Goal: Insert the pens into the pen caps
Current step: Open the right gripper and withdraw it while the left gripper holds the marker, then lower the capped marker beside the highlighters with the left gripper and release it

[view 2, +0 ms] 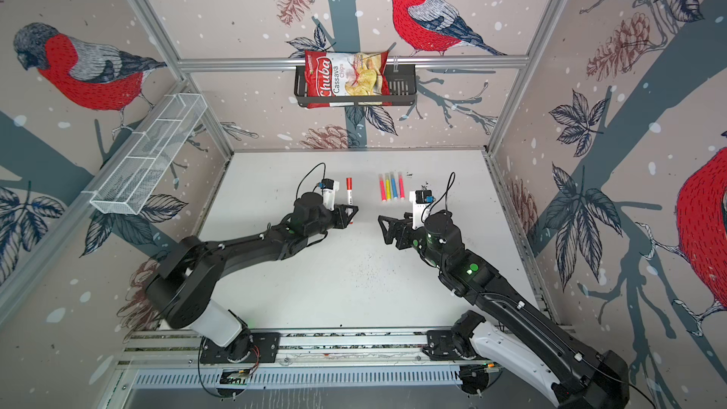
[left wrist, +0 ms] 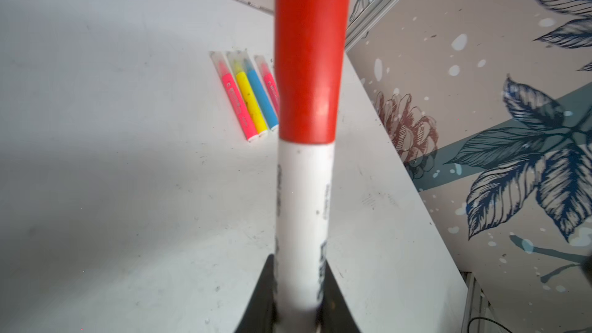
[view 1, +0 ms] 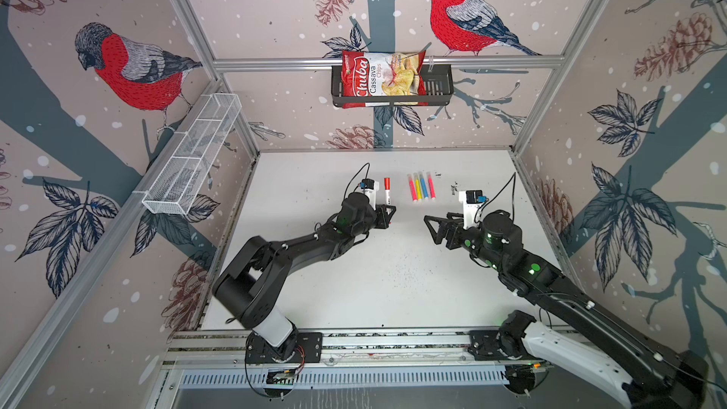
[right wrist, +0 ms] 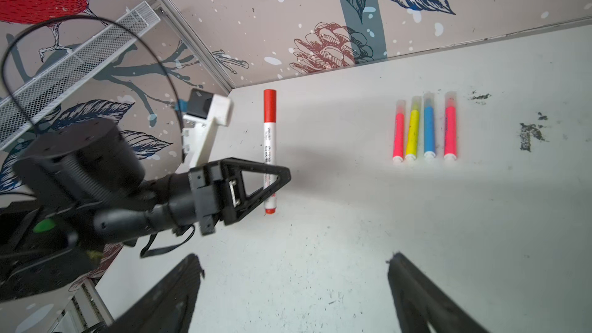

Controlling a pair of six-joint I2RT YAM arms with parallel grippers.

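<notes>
Both top views: left gripper (view 1: 387, 216) clamped on the tail end of the white marker (view 1: 386, 194), red cap (view 2: 349, 183) seated. Four slim pens (view 1: 423, 187) lie capped in a row, near, to its right.
Left wrist: barrel sits straight between the jaws.
Right wrist: right gripper (right wrist: 294, 283) wide apart, empty.
Handling note, as a judgement: release only once the barrel rests flat, then withdraw along its axis so it does not roll.

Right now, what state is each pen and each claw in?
white marker: red cap on, held.
left gripper: shut on white marker.
right gripper: open, empty.
yellow marker: capped, lying.
blue marker: capped, lying.
pink marker beside yellow: capped, lying.
pink marker beside blue: capped, lying.
</notes>
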